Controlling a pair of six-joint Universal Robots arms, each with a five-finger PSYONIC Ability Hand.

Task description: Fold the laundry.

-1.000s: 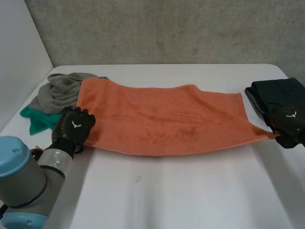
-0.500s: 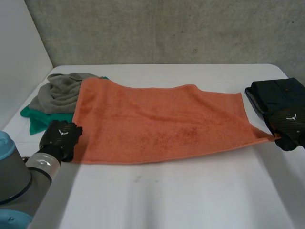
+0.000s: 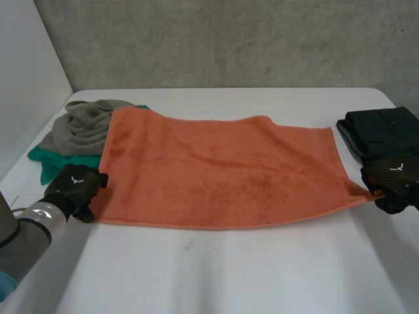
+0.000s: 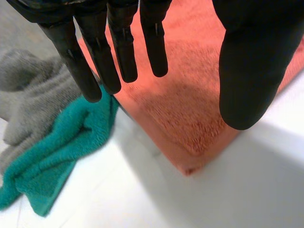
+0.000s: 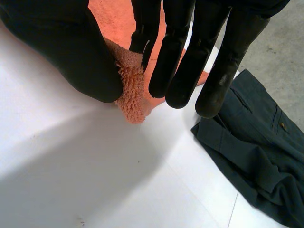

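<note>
An orange towel (image 3: 222, 173) lies spread flat across the white table (image 3: 249, 275). My left hand (image 3: 73, 188) hovers just off the towel's near left corner (image 4: 187, 161). In the left wrist view its fingers (image 4: 118, 47) are straight and its thumb (image 4: 249, 71) stands apart, with nothing between them. My right hand (image 3: 395, 178) is at the towel's near right corner. There its thumb (image 5: 71, 52) and fingers (image 5: 175, 52) pinch the fluffy corner of the orange towel (image 5: 133, 97), which is lifted slightly off the table.
A grey cloth (image 3: 82, 124) lies bunched on a teal cloth (image 3: 55, 163) at the table's left, touching the towel's left edge; both also lie beside my left hand's fingers (image 4: 42, 156). A dark folded garment (image 3: 383, 131) lies at the right edge, also beside my right hand (image 5: 247, 147).
My left hand has moved down and slightly to the left, by the towel's near left corner. The towel's near edge now lies flatter and nearer. The right hand shifted slightly nearer.
</note>
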